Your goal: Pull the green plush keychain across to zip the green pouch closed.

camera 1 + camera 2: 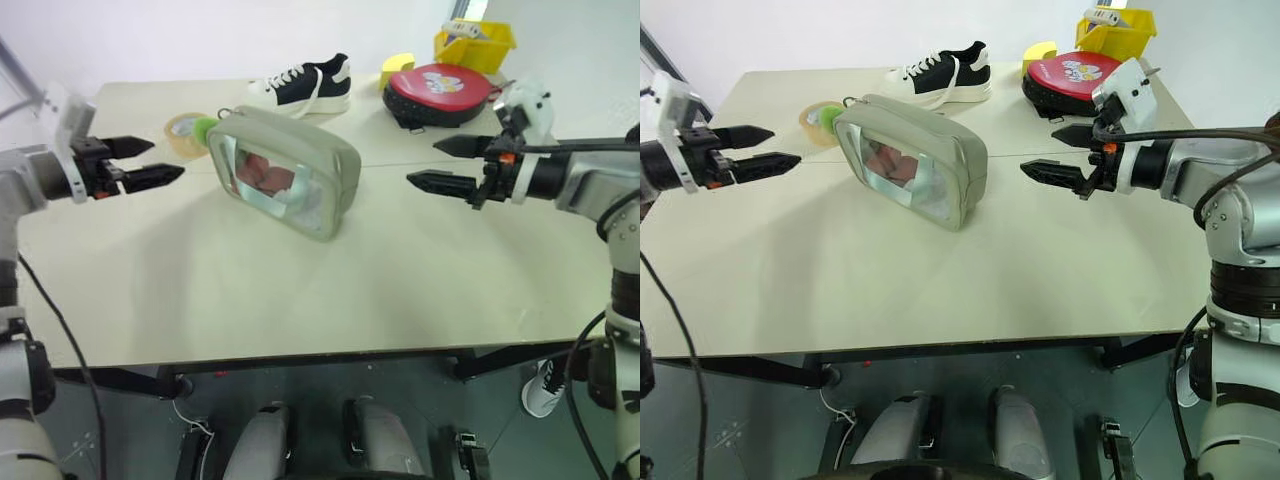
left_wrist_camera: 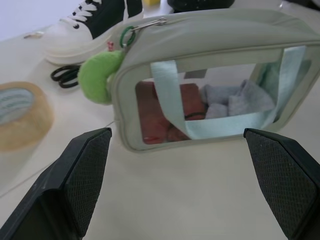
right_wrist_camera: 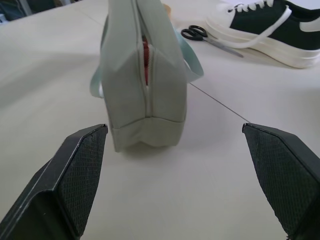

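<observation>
on the table [image 1: 250, 300], tape roll [image 1: 183, 133] beside green pouch [image 1: 300, 160]; both end effectors apart.

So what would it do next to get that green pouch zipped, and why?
Probably bring the left gripper in toward the green plush keychain and close on it. Both sets of jaws stand open and hold nothing, one on each side of the green pouch. The keychain hangs at the pouch's end nearest the left gripper, and the zipper still gapes, showing red inside.

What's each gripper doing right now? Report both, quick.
Left gripper: open, fingers apart, holding nothing.
Right gripper: open, fingers apart, holding nothing.
</observation>
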Robot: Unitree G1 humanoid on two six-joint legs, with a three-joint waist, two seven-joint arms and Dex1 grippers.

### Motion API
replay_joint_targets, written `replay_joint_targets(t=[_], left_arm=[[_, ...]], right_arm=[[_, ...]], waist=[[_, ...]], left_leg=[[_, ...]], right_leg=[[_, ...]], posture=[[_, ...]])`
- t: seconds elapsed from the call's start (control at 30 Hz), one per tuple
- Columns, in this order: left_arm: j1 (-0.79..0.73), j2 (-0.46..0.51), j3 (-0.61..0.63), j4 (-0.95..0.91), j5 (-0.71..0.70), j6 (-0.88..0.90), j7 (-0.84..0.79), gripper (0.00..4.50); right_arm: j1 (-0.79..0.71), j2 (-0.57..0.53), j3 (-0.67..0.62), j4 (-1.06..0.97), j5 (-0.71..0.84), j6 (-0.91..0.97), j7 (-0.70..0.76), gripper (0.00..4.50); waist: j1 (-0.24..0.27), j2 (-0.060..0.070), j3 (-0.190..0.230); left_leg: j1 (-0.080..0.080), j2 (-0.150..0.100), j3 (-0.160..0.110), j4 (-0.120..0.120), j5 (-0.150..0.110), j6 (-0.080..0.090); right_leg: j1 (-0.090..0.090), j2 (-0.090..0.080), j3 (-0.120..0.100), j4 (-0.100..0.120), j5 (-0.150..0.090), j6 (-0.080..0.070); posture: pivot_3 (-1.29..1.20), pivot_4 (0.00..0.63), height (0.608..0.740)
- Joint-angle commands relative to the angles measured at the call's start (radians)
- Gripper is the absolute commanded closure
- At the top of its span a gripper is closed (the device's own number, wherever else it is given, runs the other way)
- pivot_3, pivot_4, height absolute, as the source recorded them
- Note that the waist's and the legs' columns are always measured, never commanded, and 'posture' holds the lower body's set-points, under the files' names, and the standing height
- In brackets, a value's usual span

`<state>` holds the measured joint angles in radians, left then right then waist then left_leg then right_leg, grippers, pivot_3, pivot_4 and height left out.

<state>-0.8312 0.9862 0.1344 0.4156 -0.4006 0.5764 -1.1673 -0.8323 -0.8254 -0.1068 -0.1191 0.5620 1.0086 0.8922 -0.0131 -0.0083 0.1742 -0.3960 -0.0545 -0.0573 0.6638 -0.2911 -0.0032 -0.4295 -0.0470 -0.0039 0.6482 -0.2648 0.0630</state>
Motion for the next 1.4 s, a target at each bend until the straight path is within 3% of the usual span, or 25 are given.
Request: replay_joint_targets(t=[0.03,0.3,0.57,0.87,1.1,1.2,1.4], left_arm=[[-0.045,-0.002,0.014,0.026,0.015,-0.051,-0.002,0.01],[-0.07,-0.016,0.019,0.047,0.023,-0.052,0.016,0.01],[-0.032,0.04,0.02,-0.139,-0.028,0.041,-0.058,0.01],[0.021,0.076,0.1,-0.236,-0.073,0.085,-0.02,0.01],[0.109,0.058,0.148,-0.36,-0.124,0.139,0.044,0.01],[0.145,0.057,0.17,-0.398,-0.146,0.155,0.067,0.0],[0.194,0.062,0.203,-0.444,-0.18,0.173,0.104,0.0]], right_arm=[[-0.028,0.007,0.002,-0.02,0.005,-0.007,-0.019,0.0],[-0.09,0.056,0.058,-0.011,-0.009,-0.026,-0.051,0.0],[-0.259,0.185,0.187,0.094,-0.067,-0.024,-0.086,0.0],[-0.429,0.437,0.338,0.417,-0.245,-0.221,-0.121,0.0],[-0.505,0.552,0.395,0.696,-0.366,-0.421,-0.061,0.0],[-0.519,0.576,0.418,0.776,-0.414,-0.49,-0.017,0.81],[-0.542,0.584,0.443,0.883,-0.514,-0.651,0.031,3.85]], waist=[[0.002,0.0,0.0],[0.0,0.0,0.0],[-0.005,0.0,0.0],[-0.007,0.0,0.0],[-0.006,0.0,0.0],[-0.008,0.0,0.0],[-0.021,0.0,0.0]], left_leg=[[0.0,0.0,0.0,0.0,0.0,0.0],[-0.007,0.0,0.0,0.002,0.0,0.0],[-0.013,0.0,0.0,0.004,0.005,-0.008],[-0.012,0.0,0.0,0.005,0.006,-0.009],[-0.012,0.0,0.0,0.005,0.006,-0.01],[-0.012,-0.001,0.0,0.005,0.006,-0.01],[-0.012,-0.001,0.0,0.005,0.007,-0.011]], right_leg=[[0.0,0.0,0.0,0.0,0.0,0.0],[-0.007,0.0,0.0,0.004,0.0,0.0],[-0.016,0.0,0.0,0.009,0.0,0.0],[-0.017,0.0,0.0,0.015,0.0,0.0],[-0.018,0.0,0.0,0.016,0.0,0.0],[-0.018,0.0,0.0,0.016,0.0,0.0],[-0.018,0.0,0.0,0.017,0.0,0.0]], posture=[[0.0,0.15,0.74],[0.0,0.15,0.74],[0.0,0.15,0.74],[0.0,0.15,0.74],[0.0,0.15,0.74],[0.0,0.15,0.74],[0.0,0.15,0.74]])
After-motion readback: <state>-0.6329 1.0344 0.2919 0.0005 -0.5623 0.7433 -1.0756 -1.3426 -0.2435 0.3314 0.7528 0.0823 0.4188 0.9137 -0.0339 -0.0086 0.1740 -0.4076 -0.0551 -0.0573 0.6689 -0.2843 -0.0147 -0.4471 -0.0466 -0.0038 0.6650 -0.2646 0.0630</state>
